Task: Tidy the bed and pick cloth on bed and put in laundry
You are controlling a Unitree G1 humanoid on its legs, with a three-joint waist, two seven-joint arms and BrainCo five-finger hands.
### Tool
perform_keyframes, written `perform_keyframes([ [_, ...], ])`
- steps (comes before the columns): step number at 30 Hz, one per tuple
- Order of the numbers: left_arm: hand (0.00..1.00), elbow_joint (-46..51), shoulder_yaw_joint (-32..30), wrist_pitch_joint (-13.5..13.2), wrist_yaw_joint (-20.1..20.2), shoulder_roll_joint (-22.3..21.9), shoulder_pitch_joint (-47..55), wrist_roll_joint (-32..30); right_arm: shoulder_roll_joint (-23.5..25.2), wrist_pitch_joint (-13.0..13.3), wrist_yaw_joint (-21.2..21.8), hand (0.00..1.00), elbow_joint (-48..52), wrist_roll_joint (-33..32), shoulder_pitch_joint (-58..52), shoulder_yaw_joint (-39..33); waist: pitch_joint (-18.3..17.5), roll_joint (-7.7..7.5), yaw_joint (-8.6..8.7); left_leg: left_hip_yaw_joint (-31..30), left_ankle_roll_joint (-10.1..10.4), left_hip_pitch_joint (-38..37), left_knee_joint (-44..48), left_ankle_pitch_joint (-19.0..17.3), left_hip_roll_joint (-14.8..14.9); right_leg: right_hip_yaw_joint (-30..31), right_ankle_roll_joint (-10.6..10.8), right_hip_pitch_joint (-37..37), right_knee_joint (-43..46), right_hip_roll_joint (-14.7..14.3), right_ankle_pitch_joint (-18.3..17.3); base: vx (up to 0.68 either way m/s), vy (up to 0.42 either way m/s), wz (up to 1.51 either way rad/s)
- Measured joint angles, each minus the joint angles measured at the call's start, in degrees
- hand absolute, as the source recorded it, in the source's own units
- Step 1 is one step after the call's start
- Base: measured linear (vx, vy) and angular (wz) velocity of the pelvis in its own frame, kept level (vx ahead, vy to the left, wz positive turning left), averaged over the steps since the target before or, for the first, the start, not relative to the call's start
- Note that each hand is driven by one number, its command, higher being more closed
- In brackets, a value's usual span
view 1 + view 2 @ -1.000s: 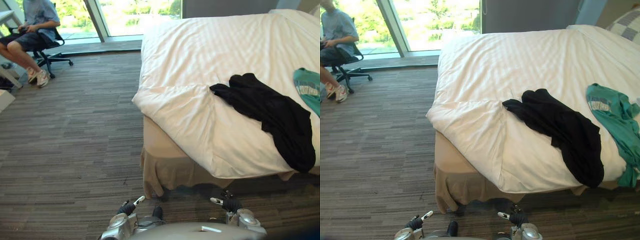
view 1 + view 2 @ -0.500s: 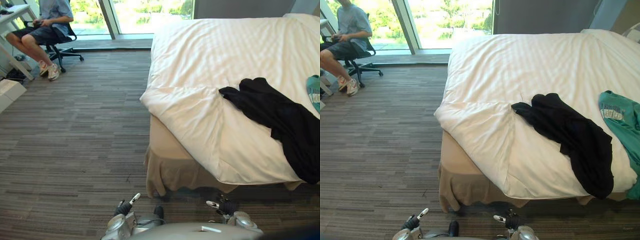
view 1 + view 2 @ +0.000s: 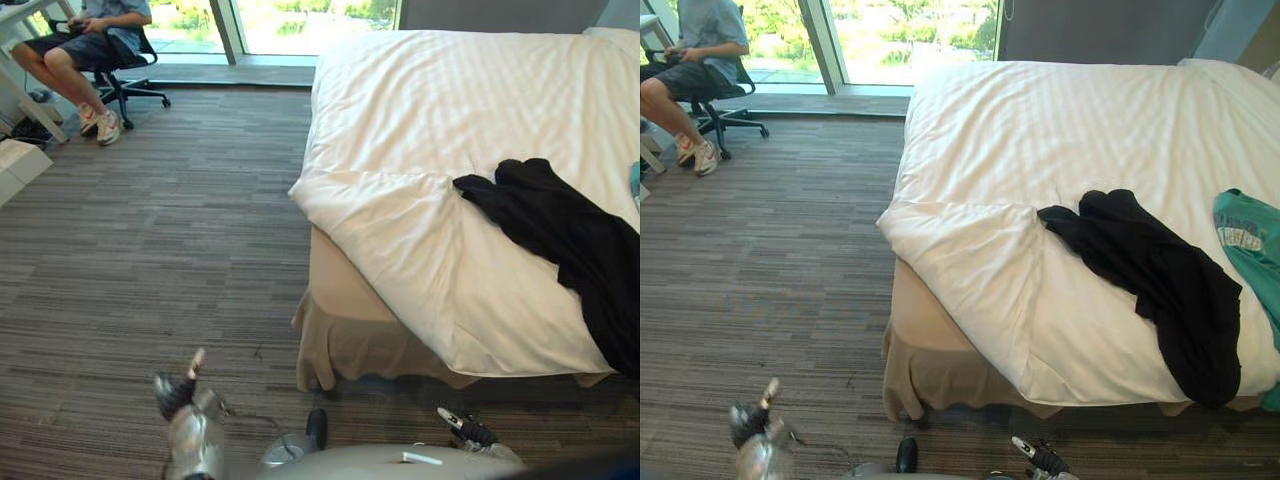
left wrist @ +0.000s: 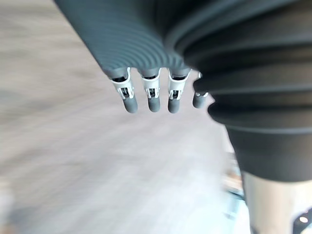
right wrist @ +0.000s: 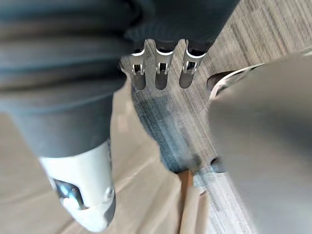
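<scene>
Left hand (image 3: 178,388) has swung out to the robot's left and risen off its earlier low spot. Right hand (image 3: 462,430) has dropped lower at the bottom edge. The whole view has also shifted, so the head camera moved; bed and clothes did not. Reads as the robot starting to reach out with the left arm. Reach only just begun, so pickup is not yet started.

Left to right:
- Person (image 3: 90,35) seated on an office chair (image 3: 125,75) at far left, by the window (image 3: 910,25), well apart from the bed.
- White box (image 3: 18,165) on the floor at the left edge.
- Striped grey carpet (image 3: 150,250) between robot and bed, bare.
- Left hand over the carpet; in its wrist view the fingers (image 4: 152,100) hang straight and loose, holding nothing.
- Bed (image 3: 450,100) with white duvet, mostly smooth, near-left corner rumpled with a fold. Tan skirt (image 3: 345,345) shows under it.
- Black cloth (image 3: 560,235) lies on the duvet near the front edge, spread out, one end draping over the side.
- Right hand low, near the bed's foot; fingers (image 5: 163,73) straight, empty.
- Teal cloth (image 3: 1250,240) on the bed just right of the black one, near it, whether touching I cannot tell.

Both clothes are still on the bed, well apart from both hands.
</scene>
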State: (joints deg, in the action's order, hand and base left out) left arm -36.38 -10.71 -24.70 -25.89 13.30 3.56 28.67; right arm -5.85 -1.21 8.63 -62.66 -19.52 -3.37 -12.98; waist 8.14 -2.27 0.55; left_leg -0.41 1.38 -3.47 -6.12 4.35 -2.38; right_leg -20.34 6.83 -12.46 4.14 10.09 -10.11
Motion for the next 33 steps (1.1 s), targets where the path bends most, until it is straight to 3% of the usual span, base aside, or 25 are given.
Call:
perform_keyframes([
  [1,0.0,3.62,0.28,-0.12,-3.44,1.64,-1.02,-6.58,-0.18,-0.6,0.0,0.0,0.15,-0.12,0.87,0.02,-0.04,0.05,0.07,0.28,0.02,-0.31,-0.01,-0.01,0.12,0.24,-0.39,-0.23,0.01,-0.14,0.08,0.01,-0.036,0.0],
  [4,0.0,9.24,2.11,0.97,-7.93,4.05,-3.37,-16.76,-0.66,-1.09,-0.05,0.0,1.39,-0.58,1.47,0.13,-0.29,0.75,0.15,1.59,0.26,-0.37,-0.04,-0.2,0.61,0.97,-0.95,-0.02,0.0,-0.57,0.23,-0.02,-0.039,-0.09],
  [6,0.0,12.96,4.46,4.73,-10.65,5.54,-6.21,-26.32,-1.09,-1.76,-0.15,0.0,1.63,-0.57,1.36,0.17,-0.62,1.34,0.32,2.35,0.63,-0.53,-0.05,-0.69,1.24,1.51,-1.15,0.1,-0.04,-1.09,0.12,-0.03,-0.054,-0.13],
  [9,0.0,13.82,6.51,7.91,-10.38,7.58,-9.86,-36.46,-1.07,-2.19,-0.37,0.0,1.64,-0.57,1.08,0.2,-0.71,1.49,0.72,3.45,1.29,-0.35,-0.05,-1.54,2.25,2.54,-1.65,0.75,-0.33,-1.88,-0.19,-0.06,-0.082,-0.27],
  [13,0.0,10.07,8.6,6.3,-7.84,14.57,-15.95,-45.85,-1.17,-2.31,-0.37,0.0,2.66,-0.45,-0.68,-0.08,-0.78,1.3,1.66,5.6,1.54,-0.38,-0.03,-1.8,3.47,4.67,-1.87,1.45,-1.32,-2.94,-0.33,-0.01,-0.07,-0.27],
  [20,0.0,7.85,17.0,5.77,-0.59,21.99,-29.06,-50.13,-0.89,-2.5,-1.03,0.0,2.54,0.68,-1.87,0.16,-0.93,1.38,3.27,7.22,1.84,-0.79,0.31,-1.46,3.49,5.57,-2.6,1.59,-0.85,-3.11,0.08,0.07,-0.033,-0.04],
  [24,0.0,7.8,20.69,9.67,3.19,22.05,-31.97,-50.05,0.39,-2.12,-2.5,0.0,1.9,0.69,-1.15,1.74,-1.64,1.49,3.88,9.84,2.3,-1.54,0.4,-0.39,4.64,8.22,-4.8,2.25,1.0,-4.1,1.51,0.06,-0.014,-0.1],
  [27,0.0,7.37,22.63,12.61,4.6,22.04,-32.05,-49.94,1.04,-2.09,-3.05,0.0,1.42,0.67,-1.32,2.8,-2.68,1.29,4.95,11.54,2.21,-1.45,0.42,0.22,5.29,8.68,-5.03,3.15,2.67,-4.66,1.67,0.04,-0.057,0.0],
  [33,0.0,3.75,25.04,15.76,7.84,21.88,-34.28,-49.52,0.65,-1.69,-4.56,0.0,1.62,0.69,-1.84,2.98,-3.16,2.1,5.87,14.81,1.79,-0.96,0.43,2.57,7.88,11.67,-6.19,5.42,3.74,-6.83,5.55,-0.01,-0.04,-0.12],
])
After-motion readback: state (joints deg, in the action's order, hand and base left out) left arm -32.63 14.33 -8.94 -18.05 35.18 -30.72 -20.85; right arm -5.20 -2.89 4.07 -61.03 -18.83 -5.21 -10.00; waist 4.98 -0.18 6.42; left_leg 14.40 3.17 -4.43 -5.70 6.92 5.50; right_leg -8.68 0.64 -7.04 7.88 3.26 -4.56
